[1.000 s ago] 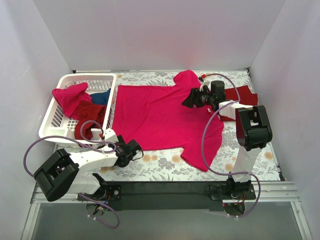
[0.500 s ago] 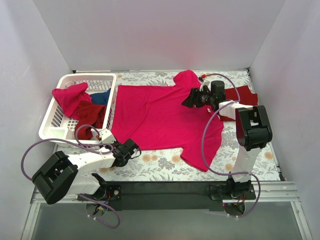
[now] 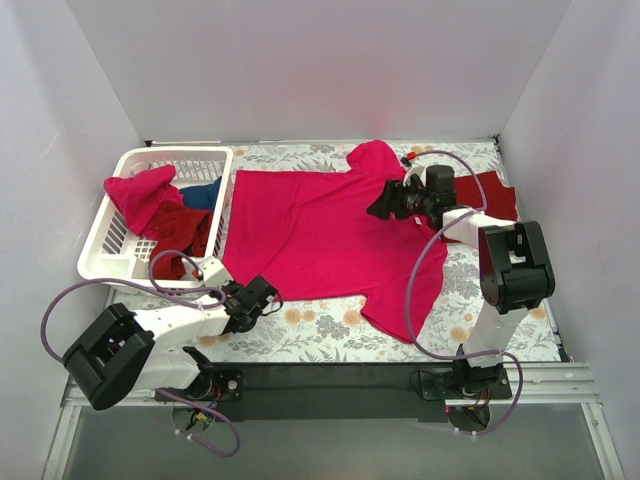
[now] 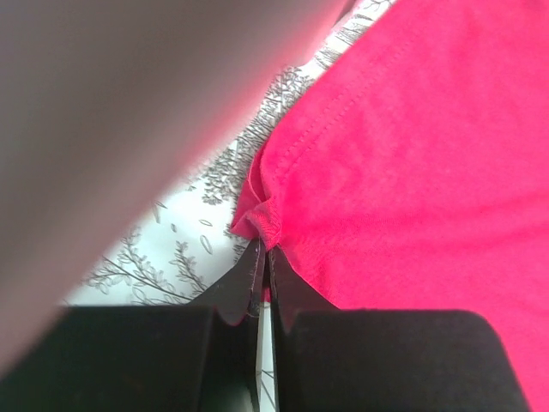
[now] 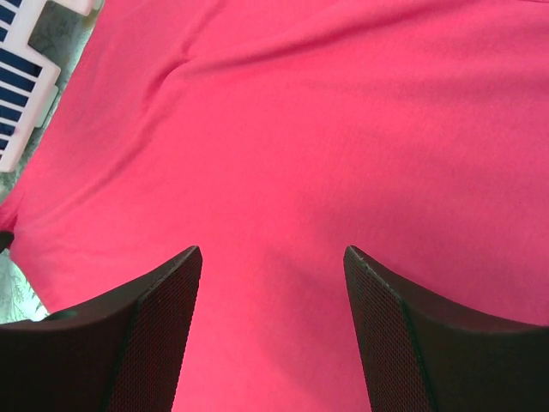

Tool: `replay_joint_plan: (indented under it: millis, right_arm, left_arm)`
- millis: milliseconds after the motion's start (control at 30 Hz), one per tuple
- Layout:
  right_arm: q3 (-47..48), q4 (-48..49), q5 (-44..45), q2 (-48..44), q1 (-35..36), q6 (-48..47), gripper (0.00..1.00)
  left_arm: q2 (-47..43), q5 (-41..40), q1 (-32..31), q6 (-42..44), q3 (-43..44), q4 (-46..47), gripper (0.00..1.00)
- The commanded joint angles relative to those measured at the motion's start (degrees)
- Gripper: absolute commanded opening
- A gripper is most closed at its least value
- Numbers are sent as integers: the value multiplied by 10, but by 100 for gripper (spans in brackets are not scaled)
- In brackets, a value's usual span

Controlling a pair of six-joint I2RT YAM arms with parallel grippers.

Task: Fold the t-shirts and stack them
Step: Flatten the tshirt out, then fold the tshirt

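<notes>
A bright pink-red t-shirt (image 3: 320, 235) lies spread flat across the middle of the table. My left gripper (image 3: 268, 296) sits at its near-left hem corner. In the left wrist view this gripper (image 4: 264, 249) is shut, with a bunched bit of the shirt's (image 4: 412, 172) hem pinched between its tips. My right gripper (image 3: 378, 207) hovers open over the shirt near its far-right sleeve. The right wrist view shows its fingers (image 5: 273, 253) spread above smooth pink-red cloth (image 5: 326, 129), holding nothing. A dark maroon t-shirt (image 3: 492, 190) lies at the far right, partly hidden by the right arm.
A white lattice basket (image 3: 105, 245) stands at the left and holds a crumpled pink-red shirt (image 3: 140, 190), a maroon one (image 3: 180, 230) and a blue one (image 3: 203, 193). Its corner (image 5: 26, 77) shows in the right wrist view. The tablecloth (image 3: 330, 330) is floral.
My left gripper has closed onto the near-left hem corner of the pink-red t-shirt, after sliding slightly toward it. The right arm has shifted slightly right, its gripper still open.
</notes>
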Motion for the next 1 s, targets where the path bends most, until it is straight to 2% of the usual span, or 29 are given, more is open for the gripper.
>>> replay_joint_plan:
  millis: [0,133,233,433,533,667,967]
  right_arm:
    - [-23,-17,27,-59,8,-13,61]
    - [-51,-65,98,-106,32,-21,61]
    - [-78,-107,163,-158,53,-22,61]
    - [-146,-200,292,-316,83,-4,61]
    - [-199,-269,350,-411,110,24,61]
    - [-252,-350,373,-482,146,82,60]
    - [-272,-535,412,-536,236,190,57]
  left_arm:
    - [-24,-1,1,-143,-5,22,0]
    - [-49,0,1,-71,-8,65,0]
    - [-68,10,2,14,-9,117,0]
    - [-82,41,13,167,-6,214,0]
    - [-91,80,41,206,-19,248,0]
    - [-116,138,81,235,-36,274,0]
    - [-159,142,105,264,-43,246,0]
